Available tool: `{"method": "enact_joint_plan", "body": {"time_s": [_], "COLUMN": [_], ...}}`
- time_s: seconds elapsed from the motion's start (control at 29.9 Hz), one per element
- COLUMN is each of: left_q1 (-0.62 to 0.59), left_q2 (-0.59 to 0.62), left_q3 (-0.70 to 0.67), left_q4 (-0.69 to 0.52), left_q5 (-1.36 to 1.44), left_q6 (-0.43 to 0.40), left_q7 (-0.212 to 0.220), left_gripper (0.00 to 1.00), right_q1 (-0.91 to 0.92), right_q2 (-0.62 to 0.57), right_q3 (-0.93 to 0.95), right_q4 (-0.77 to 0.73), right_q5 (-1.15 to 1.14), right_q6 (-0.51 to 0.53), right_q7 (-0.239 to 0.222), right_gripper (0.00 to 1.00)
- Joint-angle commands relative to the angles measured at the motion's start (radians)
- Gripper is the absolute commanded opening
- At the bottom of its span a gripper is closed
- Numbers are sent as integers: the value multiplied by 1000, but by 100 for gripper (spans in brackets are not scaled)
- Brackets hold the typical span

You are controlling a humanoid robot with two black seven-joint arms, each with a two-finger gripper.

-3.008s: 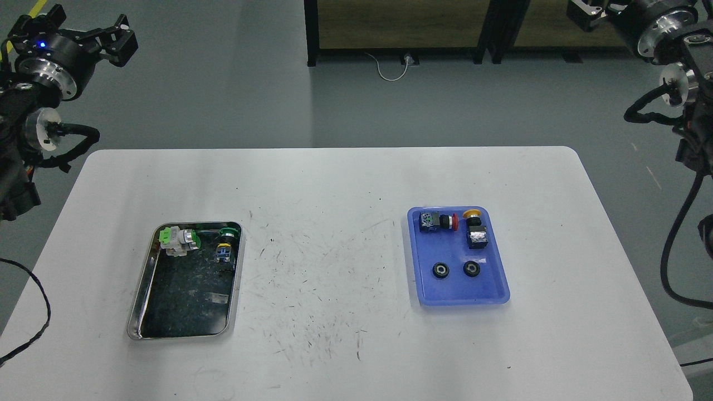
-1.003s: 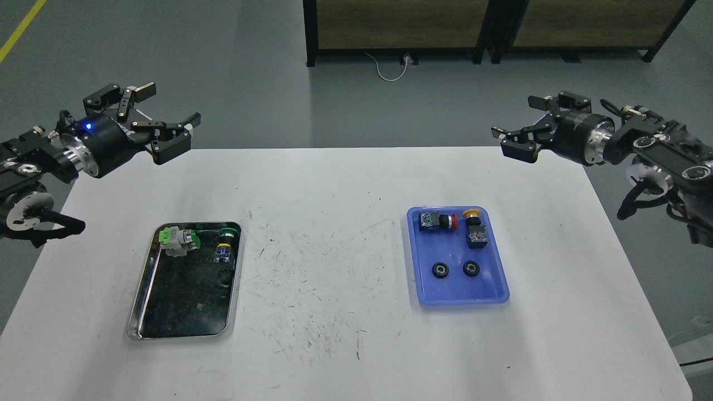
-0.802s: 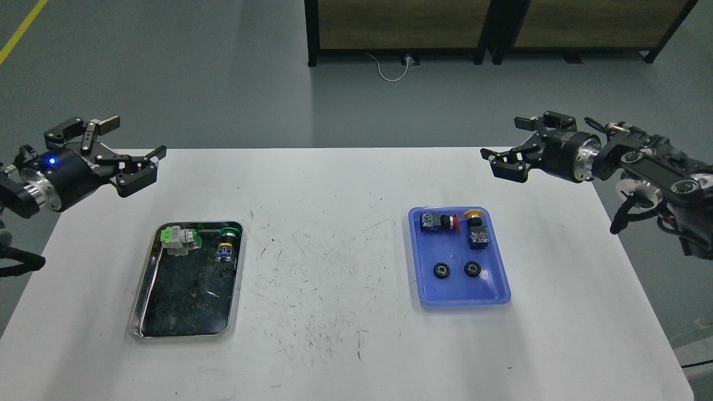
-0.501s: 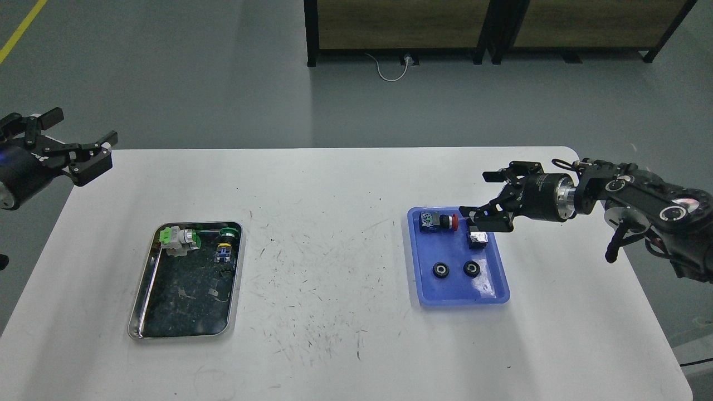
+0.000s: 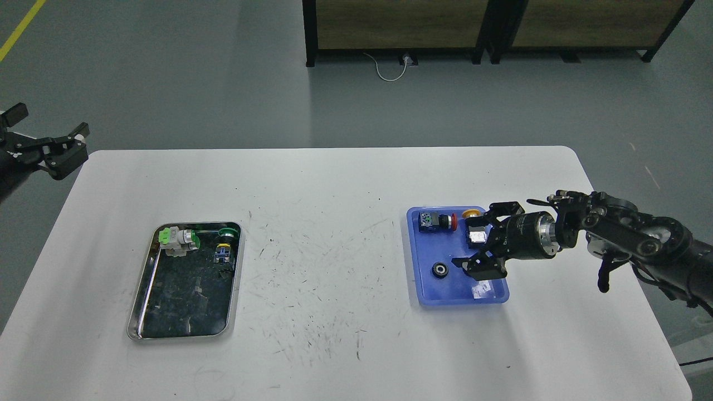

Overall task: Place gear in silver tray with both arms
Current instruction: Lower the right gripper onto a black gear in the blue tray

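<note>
Reaching low over the blue tray (image 5: 424,289), the right gripper (image 5: 486,242) is now seen with its jaws spread wide, one finger near the yellow-capped button (image 5: 472,213) and the other down by the tray's near half. Half a second ago it was higher, at the tray's far edge; about three seconds ago it was well above the table's (image 5: 334,178) far right corner. Two black gears were visible in the blue tray then; now only the left gear (image 5: 440,270) is seen, and the other is judged to be hidden beneath the lower finger, so that a grasp seems about to be made. Nothing is held yet.

The left gripper (image 5: 42,139) has been drawn back past the table's left corner, jaws parted and empty. The silver tray (image 5: 143,289) lies well apart on the left, holding two switches but no gear, so the transfer remains to be done.
</note>
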Motion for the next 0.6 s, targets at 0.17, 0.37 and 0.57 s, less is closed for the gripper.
{"method": "enact_joint_plan", "body": {"time_s": [0.17, 0.37, 0.57], "left_q1": [19, 26, 30], "left_q2": [-3, -2, -5], "left_q3": [1, 1, 1], "left_q4": [0, 1, 1], "left_q5": [2, 2, 2], "left_q6": [5, 8, 8], "left_q7": [3, 3, 3], "left_gripper": [99, 99, 99], "right_q1": [-59, -90, -93], "right_q2": [-26, -24, -13], "right_q3": [2, 3, 17], "right_q4": [13, 10, 6], "right_q5": [-1, -21, -21], "right_q6": [0, 0, -15], "right_q7": [-53, -53, -51], "right_gripper": [99, 97, 96]}}
